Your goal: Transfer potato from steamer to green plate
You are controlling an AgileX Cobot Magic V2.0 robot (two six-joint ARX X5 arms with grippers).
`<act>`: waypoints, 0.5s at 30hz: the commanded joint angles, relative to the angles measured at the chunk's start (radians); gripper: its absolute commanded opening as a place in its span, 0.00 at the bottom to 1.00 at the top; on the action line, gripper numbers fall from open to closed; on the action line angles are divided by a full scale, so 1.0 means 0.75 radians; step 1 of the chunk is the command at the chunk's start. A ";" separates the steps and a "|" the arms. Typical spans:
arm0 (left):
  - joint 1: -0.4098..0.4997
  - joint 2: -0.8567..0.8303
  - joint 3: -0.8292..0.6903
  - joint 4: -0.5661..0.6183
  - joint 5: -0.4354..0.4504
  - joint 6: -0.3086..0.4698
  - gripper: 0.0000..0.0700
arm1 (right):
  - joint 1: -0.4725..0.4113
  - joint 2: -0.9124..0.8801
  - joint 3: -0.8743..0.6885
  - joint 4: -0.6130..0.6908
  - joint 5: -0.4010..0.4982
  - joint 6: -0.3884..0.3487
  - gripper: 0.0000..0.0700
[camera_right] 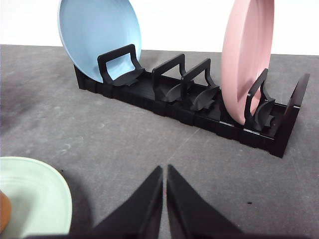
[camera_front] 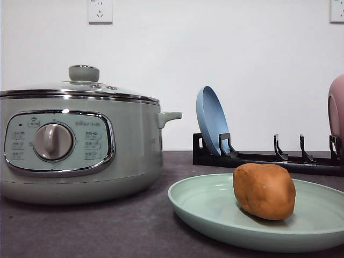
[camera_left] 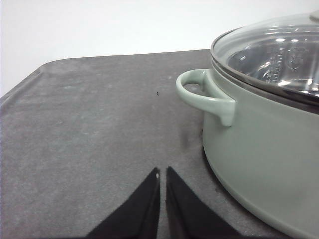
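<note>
Potato: the potato lies on the green plate, near its middle; a sliver of it shows at the left edge of the right wrist view.
Green plate: flat on the dark table, just right of the steamer, apart from it.
Step in hand: by my reading the transfer is done; potato out of the pot and settled on the plate, nothing gripped.
Next move: little called for; I judge both arms need only keep back and leave the plate alone.
Left gripper: the left gripper hangs low over bare table beside the steamer's side handle; fingers together with a hairline gap, holding nothing.
Right gripper: the right gripper sits over the table between plate and rack; fingers likewise pressed together, empty.
Steamer: the steamer stands on the left, glass lid on, dial facing front.
Rack: a black dish rack farther back on the right, blue plate and pink plate standing on edge in it.
In the way: nothing lies between grippers and plate; rack well behind.
Wall: white, with sockets above.
</note>
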 commanded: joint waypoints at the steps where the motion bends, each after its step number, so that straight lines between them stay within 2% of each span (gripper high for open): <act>1: 0.001 -0.003 -0.027 -0.010 -0.001 -0.007 0.02 | -0.003 -0.004 -0.006 0.005 0.004 0.006 0.00; 15: 0.001 -0.003 -0.027 -0.010 -0.001 -0.007 0.02 | -0.003 -0.004 -0.006 0.005 0.004 0.006 0.00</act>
